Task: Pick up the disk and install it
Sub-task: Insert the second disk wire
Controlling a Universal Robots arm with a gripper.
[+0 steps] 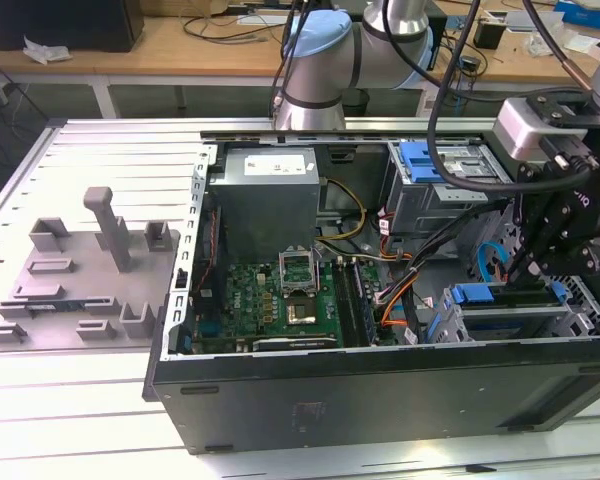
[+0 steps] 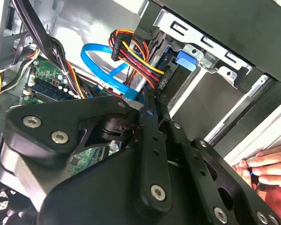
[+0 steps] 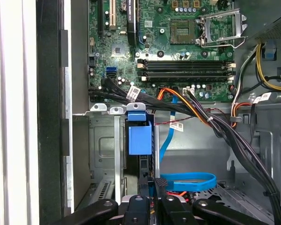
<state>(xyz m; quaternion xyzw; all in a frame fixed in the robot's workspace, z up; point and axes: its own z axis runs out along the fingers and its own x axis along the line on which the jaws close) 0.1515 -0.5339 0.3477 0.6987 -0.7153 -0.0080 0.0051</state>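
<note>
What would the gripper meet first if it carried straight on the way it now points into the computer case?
Probably the blue carrier standing in the metal drive cage, straight ahead of the gripper; depth is uncertain, and a looped blue cable lies just beside that line.

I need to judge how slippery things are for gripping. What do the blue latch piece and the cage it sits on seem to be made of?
The blue latch piece looks like moulded plastic: uniform saturated colour, soft sheen, rounded edges. The drive cage appears to be bare stamped sheet metal, dull silver-grey with punched holes and folded tabs. The looped blue cable nearby looks rubbery, probably plastic-sheathed.
</note>
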